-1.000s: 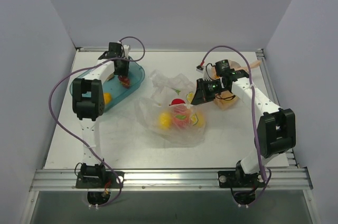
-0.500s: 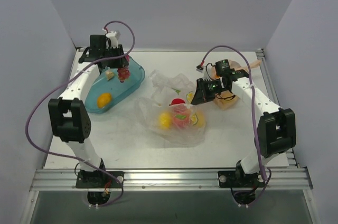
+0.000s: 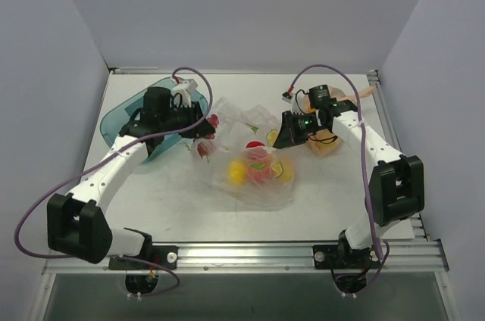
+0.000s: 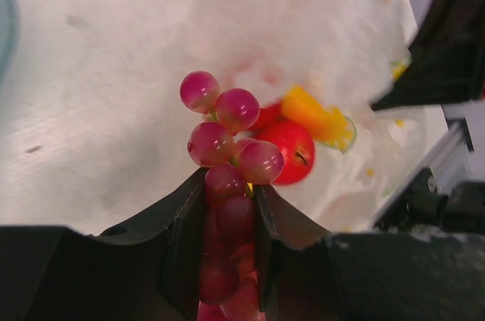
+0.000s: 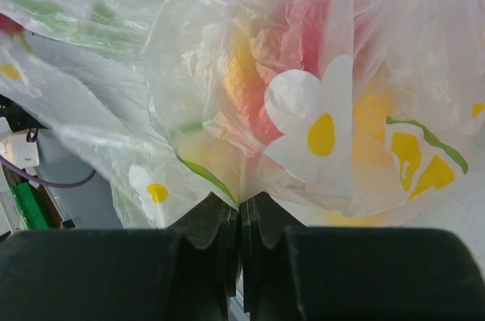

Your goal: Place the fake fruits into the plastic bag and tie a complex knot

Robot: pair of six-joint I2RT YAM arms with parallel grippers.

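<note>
My left gripper (image 3: pixel 204 130) (image 4: pixel 229 182) is shut on a bunch of red grapes (image 4: pixel 227 139), one of the fake fruits, and holds it over the left edge of the plastic bag (image 3: pixel 254 188). The bag is clear with a daisy print and lies in the middle of the table. Inside it lie a yellow fruit (image 3: pixel 237 172), a red apple (image 4: pixel 288 151) and an orange piece (image 4: pixel 312 111). My right gripper (image 3: pixel 279 138) (image 5: pixel 241 204) is shut on the bag's right rim (image 5: pixel 250 177) and holds it up. No knot is tied yet.
The teal tray (image 3: pixel 115 118) sits at the back left, partly under my left arm. A peach-orange bag (image 3: pixel 326 144) lies at the right behind my right gripper. Grey walls close in the table on three sides.
My left arm has swung from the teal tray to the right, carrying the grapes to the bag's left edge. The right arm and the bag have stayed still.
</note>
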